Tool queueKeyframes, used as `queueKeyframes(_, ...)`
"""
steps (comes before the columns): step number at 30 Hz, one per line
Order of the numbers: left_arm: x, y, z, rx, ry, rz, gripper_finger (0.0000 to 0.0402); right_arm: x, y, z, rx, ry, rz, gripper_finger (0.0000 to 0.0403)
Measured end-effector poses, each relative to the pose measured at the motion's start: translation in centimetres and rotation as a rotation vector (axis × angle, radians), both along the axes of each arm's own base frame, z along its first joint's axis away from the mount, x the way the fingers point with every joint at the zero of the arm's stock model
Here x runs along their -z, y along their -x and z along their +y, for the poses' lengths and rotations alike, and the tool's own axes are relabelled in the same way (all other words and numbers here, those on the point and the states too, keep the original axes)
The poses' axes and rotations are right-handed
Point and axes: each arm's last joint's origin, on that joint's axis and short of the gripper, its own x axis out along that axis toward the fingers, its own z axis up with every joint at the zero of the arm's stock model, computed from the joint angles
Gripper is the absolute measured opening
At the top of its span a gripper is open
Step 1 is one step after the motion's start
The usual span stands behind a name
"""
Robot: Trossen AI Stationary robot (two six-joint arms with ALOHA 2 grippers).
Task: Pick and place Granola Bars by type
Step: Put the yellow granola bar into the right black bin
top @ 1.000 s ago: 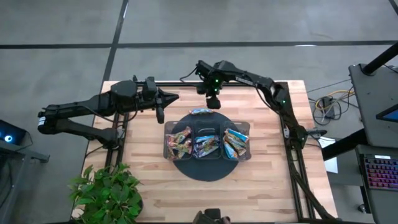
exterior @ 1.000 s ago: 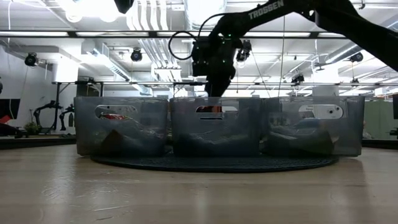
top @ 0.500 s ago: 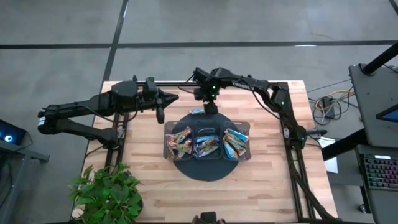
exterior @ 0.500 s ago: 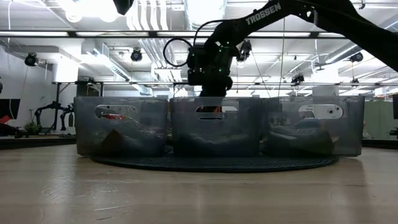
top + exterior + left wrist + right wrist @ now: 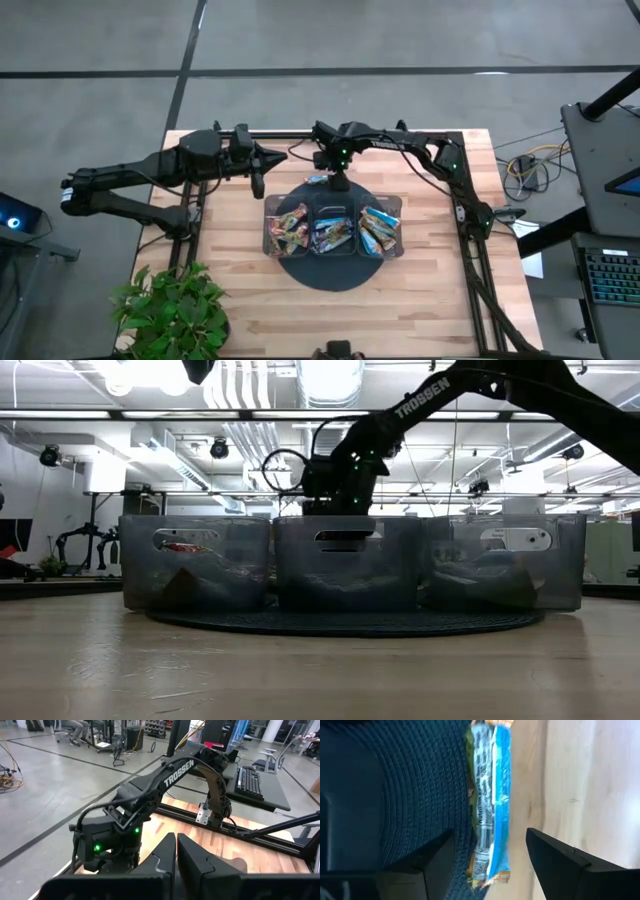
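The right gripper (image 5: 490,851) is down over a light blue bar (image 5: 491,805), its fingers (image 5: 425,865) apart with the bar lying lengthwise in the gap between them, not yet pinched. One long edge of the bar rests on the dark round mat (image 5: 395,780) and the other on the bare wood of the table (image 5: 600,780), so one finger stands over the mat and the other over wood. To do the pick well, I judge the fingers should settle level on both sides of the bar's middle and close across its narrow width; the foil looks slick, so a grip near an end could let it swing or slip out. The step from mat to wood may tip one finger higher than the other, which is worth watching. In the high view this bar (image 5: 318,180) lies just beyond the tray (image 5: 396,204), close to its far wall, so the lift should go straight up before carrying over that wall. Inside the tray the sorted bars (image 5: 332,232) already fill three compartments, with the light blue ones (image 5: 378,228) at the right end, which I take to be the goal. The left gripper (image 5: 258,182), fingers together, waits off to the side over the table, well apart from the tray. A plant (image 5: 172,312) sits at the table's near left corner, out of the way.
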Motion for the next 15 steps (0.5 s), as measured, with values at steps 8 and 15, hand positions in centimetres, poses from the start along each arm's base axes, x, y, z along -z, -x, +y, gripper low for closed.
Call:
queueKeyframes(8, 0.06, 0.01, 0.00, 0.000, 0.001, 0.006, 0.0000, 1.04, 0.12, -0.21, 0.045, 0.065, 0.014, 0.0233)
queueKeyframes(15, 0.06, 0.01, 0.00, -0.001, 0.003, 0.006, 0.0000, 1.04, 0.08, -0.16, 0.049, 0.064, 0.012, 0.0230)
